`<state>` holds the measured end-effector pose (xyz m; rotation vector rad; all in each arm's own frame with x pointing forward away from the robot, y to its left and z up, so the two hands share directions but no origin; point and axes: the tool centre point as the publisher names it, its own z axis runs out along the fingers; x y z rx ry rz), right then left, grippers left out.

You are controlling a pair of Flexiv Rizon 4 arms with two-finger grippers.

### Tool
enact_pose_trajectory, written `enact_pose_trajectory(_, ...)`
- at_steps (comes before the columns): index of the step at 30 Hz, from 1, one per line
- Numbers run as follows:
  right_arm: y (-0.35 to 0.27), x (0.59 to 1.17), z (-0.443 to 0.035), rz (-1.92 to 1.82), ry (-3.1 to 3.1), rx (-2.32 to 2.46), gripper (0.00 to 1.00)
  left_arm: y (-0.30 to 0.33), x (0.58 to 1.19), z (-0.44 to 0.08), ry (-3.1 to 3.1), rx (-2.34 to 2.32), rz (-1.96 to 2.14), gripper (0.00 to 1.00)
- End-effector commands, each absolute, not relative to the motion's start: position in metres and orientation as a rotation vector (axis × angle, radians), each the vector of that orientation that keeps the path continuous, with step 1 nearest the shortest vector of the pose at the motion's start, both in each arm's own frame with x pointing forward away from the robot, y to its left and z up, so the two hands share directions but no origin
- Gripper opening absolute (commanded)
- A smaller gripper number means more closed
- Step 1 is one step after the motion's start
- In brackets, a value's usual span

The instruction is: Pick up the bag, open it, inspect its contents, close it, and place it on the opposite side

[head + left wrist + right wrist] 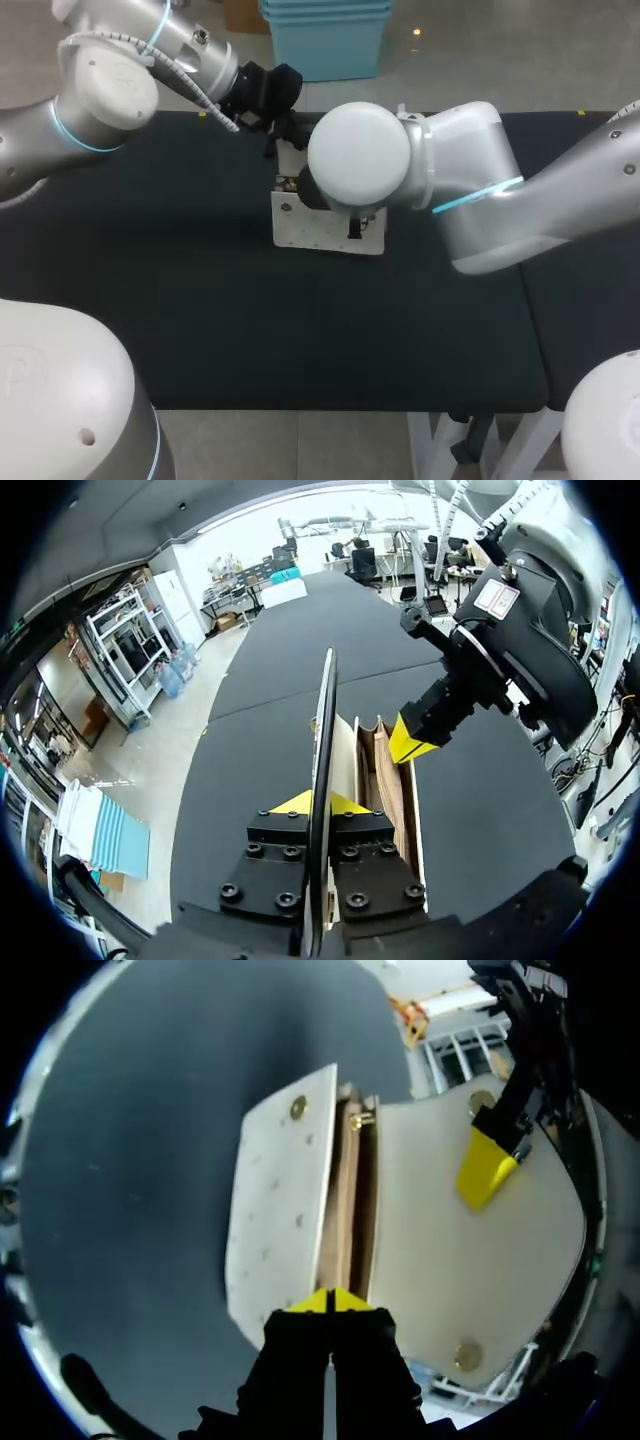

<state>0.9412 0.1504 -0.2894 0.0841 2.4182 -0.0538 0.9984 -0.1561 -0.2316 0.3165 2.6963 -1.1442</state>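
A white bag point(310, 228) stands on the black table point(200, 320) with its flap raised. In the left wrist view my left gripper point(320, 802) is shut on the edge of the flap point(324, 720), held upright and seen edge-on. Beside it the tan inside point(385, 770) of the bag lies open. My right gripper point(328, 1302) is shut, its tips at the near end of the bag's mouth, between the front panel point(275, 1220) and the lifted flap point(450, 1260). Whether it pinches anything I cannot tell. In the head view my right wrist point(360, 155) hides most of the bag.
A seam point(532, 300) separates this table from a second black table on the right. Bare black surface lies on both sides of the bag and toward the front edge point(300, 408).
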Motion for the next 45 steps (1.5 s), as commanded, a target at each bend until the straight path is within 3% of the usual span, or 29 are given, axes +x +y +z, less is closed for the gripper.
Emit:
enact_pose_trajectory(1,0.152,0.952,-0.289,-0.066,2.391,0.090,0.00,-0.156,0.996,-0.229,2.691,0.332,-1.152,0.00)
enact_pose_trajectory(45,0.149,0.990,-0.314,-0.118,2.501,0.059,0.00,-0.153,0.991,-0.233,2.712,0.328,-1.279,0.00)
